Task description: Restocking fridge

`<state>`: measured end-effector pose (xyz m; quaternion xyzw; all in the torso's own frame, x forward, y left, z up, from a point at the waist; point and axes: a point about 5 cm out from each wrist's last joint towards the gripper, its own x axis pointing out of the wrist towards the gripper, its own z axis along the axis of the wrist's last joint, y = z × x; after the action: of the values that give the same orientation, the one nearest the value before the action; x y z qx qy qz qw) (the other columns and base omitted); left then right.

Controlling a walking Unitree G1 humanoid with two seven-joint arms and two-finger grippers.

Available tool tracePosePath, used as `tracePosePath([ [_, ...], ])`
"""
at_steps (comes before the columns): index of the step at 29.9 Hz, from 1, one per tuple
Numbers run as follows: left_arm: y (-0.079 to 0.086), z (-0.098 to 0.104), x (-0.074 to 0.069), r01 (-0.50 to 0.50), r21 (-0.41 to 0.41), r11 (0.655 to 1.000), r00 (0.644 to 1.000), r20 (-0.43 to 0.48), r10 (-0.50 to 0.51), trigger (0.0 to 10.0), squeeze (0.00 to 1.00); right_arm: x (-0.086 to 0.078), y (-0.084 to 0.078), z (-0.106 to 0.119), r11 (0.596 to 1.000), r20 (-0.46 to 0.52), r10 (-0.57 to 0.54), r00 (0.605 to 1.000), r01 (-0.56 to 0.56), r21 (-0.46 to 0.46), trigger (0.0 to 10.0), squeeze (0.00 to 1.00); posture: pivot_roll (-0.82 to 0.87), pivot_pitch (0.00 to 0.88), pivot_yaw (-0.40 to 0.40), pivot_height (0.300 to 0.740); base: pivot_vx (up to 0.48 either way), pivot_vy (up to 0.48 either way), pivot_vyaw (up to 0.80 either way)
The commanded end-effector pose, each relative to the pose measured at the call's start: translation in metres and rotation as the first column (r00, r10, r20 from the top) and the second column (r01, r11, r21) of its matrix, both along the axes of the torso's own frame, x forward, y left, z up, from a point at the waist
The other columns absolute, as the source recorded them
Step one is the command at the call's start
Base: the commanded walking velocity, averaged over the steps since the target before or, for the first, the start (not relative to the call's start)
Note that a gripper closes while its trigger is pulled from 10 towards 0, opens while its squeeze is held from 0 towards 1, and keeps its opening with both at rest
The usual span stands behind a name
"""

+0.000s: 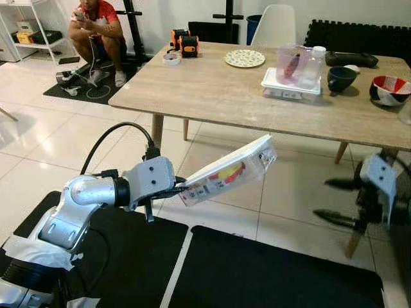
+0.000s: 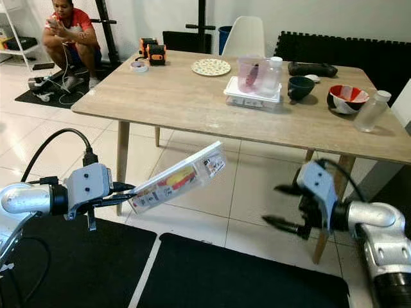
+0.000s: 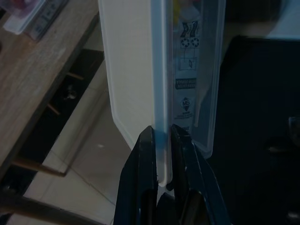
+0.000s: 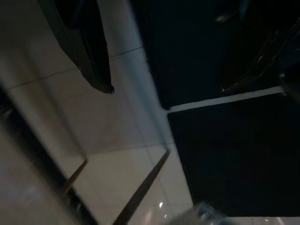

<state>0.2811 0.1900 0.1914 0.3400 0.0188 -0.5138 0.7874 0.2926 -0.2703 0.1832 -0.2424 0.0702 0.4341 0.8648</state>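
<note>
Left eye view is showing me the left gripper (image 1: 182, 188) pinching a flat clear food box (image 1: 228, 171) by its short end. The box is sticking out and tilting up, in the air just in front of the wooden table (image 1: 218, 96) and lower than its top. I think I am holding it by the rim like this so the food inside stays put while I am carrying it to the fridge. In the left wrist view the two black fingers (image 3: 140, 178) are pressing together on the thin edge of the lid.

The right gripper (image 2: 282, 206) is hanging near the table's front leg with its fingers spread wide and nothing in them. I am guessing it is waiting to take the box.

On the table, one more food box is sitting, with a cup (image 2: 252, 74) and bottle (image 2: 271, 70) on top. That box is probably waiting for its turn.

The box has a label with red and yellow colours and small black print. I am seeing little round signs on its side, but the words are too small to read.
</note>
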Motion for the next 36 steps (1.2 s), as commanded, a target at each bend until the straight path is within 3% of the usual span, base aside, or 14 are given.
tracePosePath([
  [1,0.007,0.009,-0.007,0.045,0.018,0.999,0.998,-0.043,-0.044,10.0,0.0,0.004,0.016,0.034,0.996,0.179,0.076,0.981,-0.083,0.029,10.0,1.0,-0.1,0.04,0.002,0.74,0.0,0.0,0.0],
  [2,0.007,0.009,-0.007,0.045,0.018,0.999,0.998,-0.043,-0.044,10.0,0.0,0.004,0.016,0.034,0.996,0.179,0.076,0.981,-0.083,0.029,10.0,1.0,-0.1,0.04,0.002,0.74,0.0,0.0,0.0],
  [3,0.01,0.009,-0.009,0.064,0.03,0.998,0.995,-0.073,-0.061,10.0,0.0,0.003,0.027,0.045,0.989,0.228,0.132,0.965,-0.144,0.037,10.0,0.02,-0.1,0.04,0.002,0.74,0.0,0.0,0.0],
  [7,0.017,0.014,-0.012,0.096,0.051,0.994,0.988,-0.125,-0.089,10.0,0.0,-0.003,0.048,0.058,0.959,0.252,0.276,0.928,-0.282,-0.015,10.0,0.0,-0.1,0.041,0.004,0.74,0.0,0.0,0.0],
  [10,0.025,0.019,-0.015,0.143,0.082,0.986,0.977,-0.168,-0.127,10.0,0.0,-0.015,0.068,0.076,0.886,0.239,0.45,0.86,-0.463,-0.005,10.0,0.0,-0.1,0.048,0.009,0.74,0.0,0.0,0.0],
  [11,0.025,0.019,-0.015,0.143,0.082,0.986,0.977,-0.168,-0.127,10.0,0.0,-0.015,0.068,0.076,0.886,0.239,0.45,0.86,-0.463,-0.005,10.0,0.0,-0.1,0.048,0.009,0.74,0.0,0.0,0.0],
  [12,0.027,0.021,-0.015,0.154,0.093,0.984,0.974,-0.179,-0.136,10.0,0.0,-0.022,0.071,0.08,0.848,0.21,0.515,0.831,-0.529,0.016,10.0,0.0,-0.1,0.048,0.009,0.74,0.0,0.0,0.0],
  [13,0.029,0.024,-0.016,0.176,0.112,0.978,0.969,-0.195,-0.152,10.0,0.0,-0.034,0.074,0.085,0.78,0.148,0.615,0.775,-0.625,0.031,10.0,0.0,-0.1,0.052,0.005,0.74,0.0,0.0,0.0],
  [21,0.026,0.033,-0.017,0.231,0.117,0.966,0.956,-0.211,-0.203,10.0,0.0,-0.045,0.084,0.096,0.687,0.1,0.725,0.682,-0.726,-0.032,10.0,0.0,-0.1,0.053,0.006,0.74,0.0,0.0,0.0],
  [23,0.025,0.033,-0.017,0.239,0.116,0.964,0.954,-0.214,-0.211,10.0,0.0,-0.045,0.086,0.095,0.681,0.091,0.731,0.676,-0.73,-0.055,10.0,0.0,-0.11,0.053,0.002,0.74,0.0,0.0,0.0],
  [27,0.022,0.033,-0.019,0.261,0.111,0.959,0.948,-0.219,-0.232,10.0,0.0,-0.033,0.097,0.079,0.717,0.098,0.695,0.712,-0.677,-0.164,10.0,0.0,-0.11,0.054,0.003,0.74,0.0,0.0,0.0],
  [29,0.022,0.033,-0.019,0.261,0.111,0.959,0.948,-0.219,-0.232,10.0,0.0,-0.033,0.097,0.079,0.717,0.098,0.695,0.712,-0.677,-0.164,10.0,0.0,-0.11,0.054,0.003,0.74,0.0,0.0,0.0],
  [32,0.019,0.032,-0.021,0.278,0.104,0.955,0.943,-0.221,-0.25,10.0,0.0,-0.023,0.103,0.066,0.759,0.117,0.647,0.753,-0.621,-0.198,10.0,0.0,-0.1,0.049,-0.001,0.74,0.0,0.0,0.0],
  [36,0.018,0.032,-0.021,0.282,0.102,0.954,0.941,-0.223,-0.255,10.0,0.0,-0.022,0.103,0.064,0.762,0.116,0.642,0.758,-0.616,-0.2,10.0,0.0,-0.09,0.047,-0.001,0.74,0.0,0.0,0.0],
])
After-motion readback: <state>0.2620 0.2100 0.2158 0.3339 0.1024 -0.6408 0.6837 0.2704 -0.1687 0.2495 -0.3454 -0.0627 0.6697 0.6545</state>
